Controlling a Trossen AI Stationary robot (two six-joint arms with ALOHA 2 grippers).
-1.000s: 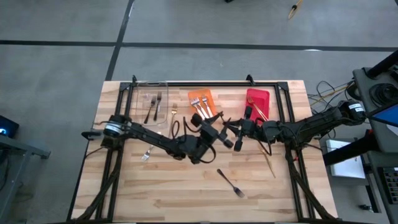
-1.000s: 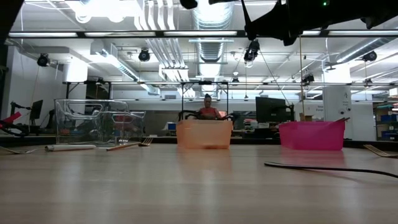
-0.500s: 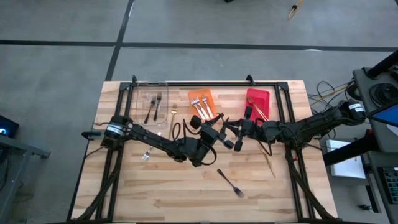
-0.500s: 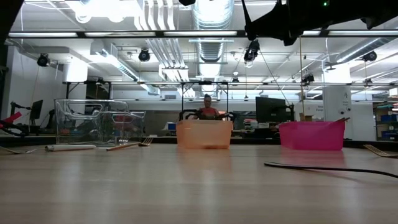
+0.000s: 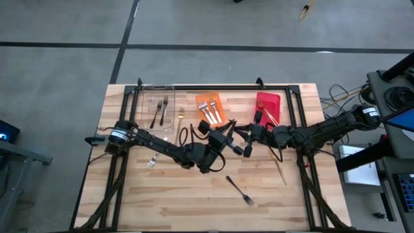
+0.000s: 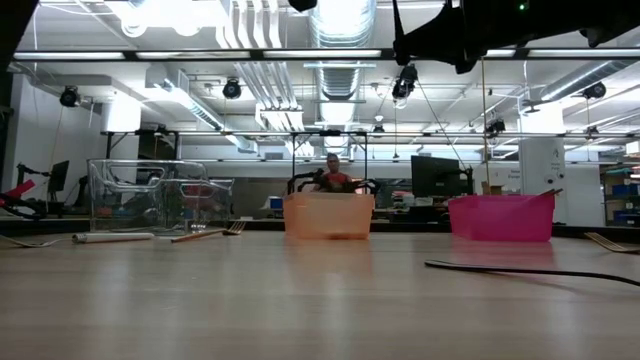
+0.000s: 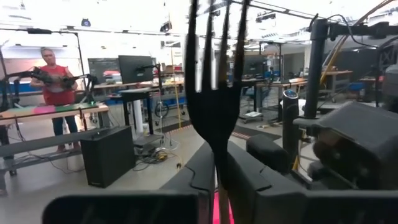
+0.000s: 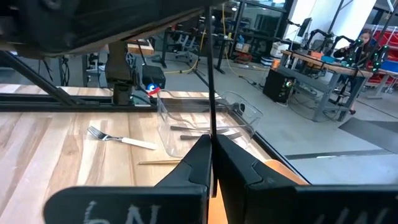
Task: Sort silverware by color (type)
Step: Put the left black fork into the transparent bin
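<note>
Dark fork [image 7: 214, 93] pinched upright in left gripper [image 7: 217, 180], mid-table | right gripper [image 8: 210, 163] clamped on same thin dark handle | 1 dark fork [image 5: 240, 189] lies loose on wooden table [image 5: 194, 200]

Both arms reach toward the table's middle and meet there. The left gripper [image 5: 228, 138] is clamped shut, and the right gripper [image 5: 240, 138], just beside it, is closed too.
</note>
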